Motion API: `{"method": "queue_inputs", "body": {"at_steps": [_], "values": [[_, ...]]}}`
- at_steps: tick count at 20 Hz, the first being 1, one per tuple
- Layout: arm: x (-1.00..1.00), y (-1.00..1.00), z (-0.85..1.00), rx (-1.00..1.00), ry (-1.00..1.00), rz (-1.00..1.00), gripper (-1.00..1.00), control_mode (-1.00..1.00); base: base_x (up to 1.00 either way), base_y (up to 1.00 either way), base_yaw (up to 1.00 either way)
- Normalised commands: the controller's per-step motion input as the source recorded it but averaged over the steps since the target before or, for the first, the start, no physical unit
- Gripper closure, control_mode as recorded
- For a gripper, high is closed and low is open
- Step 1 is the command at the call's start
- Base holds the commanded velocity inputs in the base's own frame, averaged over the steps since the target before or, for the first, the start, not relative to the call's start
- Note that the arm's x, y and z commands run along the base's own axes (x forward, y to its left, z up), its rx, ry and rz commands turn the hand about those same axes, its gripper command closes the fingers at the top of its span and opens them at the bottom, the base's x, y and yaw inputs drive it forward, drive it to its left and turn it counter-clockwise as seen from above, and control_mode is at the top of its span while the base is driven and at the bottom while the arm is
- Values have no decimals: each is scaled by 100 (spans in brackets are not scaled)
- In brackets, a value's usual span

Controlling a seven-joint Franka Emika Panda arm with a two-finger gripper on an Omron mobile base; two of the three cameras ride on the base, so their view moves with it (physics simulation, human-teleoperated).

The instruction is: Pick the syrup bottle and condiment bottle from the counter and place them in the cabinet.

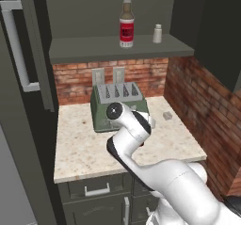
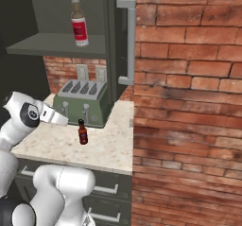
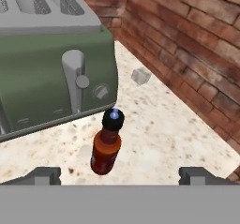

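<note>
The big dark cabinet [image 1: 117,50] has a flat shelf inside, and 1 tall bottle [image 1: 126,20] with a red label and a black cap already stands on it, beside a small pale shaker [image 1: 157,33]. So it looks like 1 of the 2 jobs is done and 1 is left.

Under it is the counter [image 1: 84,148], a speckled beige stone top with brick walls behind and beside it. A boxy green toaster [image 1: 117,104] with 4 slots sits on it near the back.

The small bottle [image 3: 107,148] is not put away yet. It stands upright on the counter, just in front of the toaster. It is round and orange-red with a shiny black cap.

The gripper [image 3: 119,176] hangs right above this small bottle with its 2 dark tips spread wide apart, 1 on each side. It holds nothing. It seems ready to go down and grab the bottle.
</note>
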Motion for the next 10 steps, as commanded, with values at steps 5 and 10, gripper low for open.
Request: {"method": "queue_inputs", "body": {"at_steps": [5,10], "values": [[0,-13,-8,7,-5,4,-100,-100,0,0,0],[0,-2,-17,13,-4,2,-100,-100,0,0,0]]}}
